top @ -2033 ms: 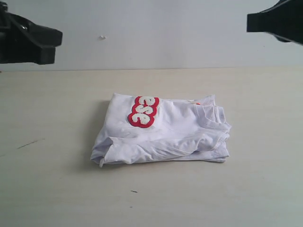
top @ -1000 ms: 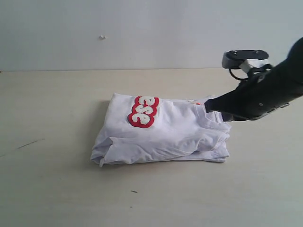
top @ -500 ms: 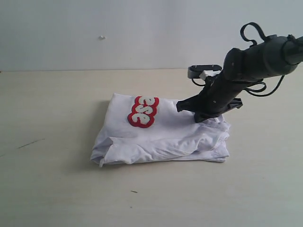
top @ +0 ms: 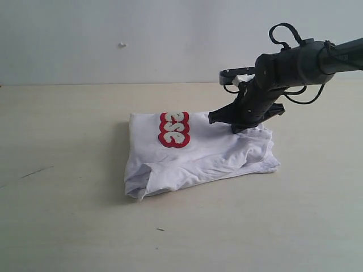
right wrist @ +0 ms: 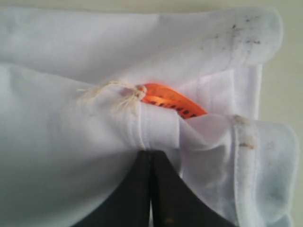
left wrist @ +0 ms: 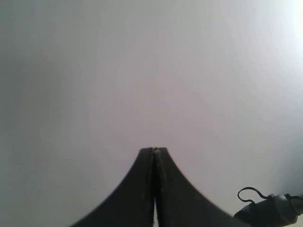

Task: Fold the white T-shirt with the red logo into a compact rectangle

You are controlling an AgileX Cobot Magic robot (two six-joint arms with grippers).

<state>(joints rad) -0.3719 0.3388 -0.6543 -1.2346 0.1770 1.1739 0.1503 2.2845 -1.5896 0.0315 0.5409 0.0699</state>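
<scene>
The white T-shirt [top: 198, 156] lies folded in a rumpled bundle on the table, with the red logo [top: 174, 129] on its top near the back left. My right gripper [top: 235, 129] is shut, and its closed tips press on the shirt's back right part. In the right wrist view the tips [right wrist: 151, 152] rest against the neck seam, just below the orange neck tag [right wrist: 173, 101] and a loose thread. No cloth shows between the jaws. My left gripper [left wrist: 154, 150] is shut on nothing, facing a blank wall, and is out of the exterior view.
The beige table [top: 68, 215] stretches wide around the shirt, with small dark marks at the front and left. A pale wall [top: 142, 39] stands behind it. The right arm's cables [top: 283, 31] loop above its wrist.
The right arm came down from the upper right onto the shirt and pushed it. The bundle turned and shifted right, and its left side bunched inward. The left arm left the exterior view.
</scene>
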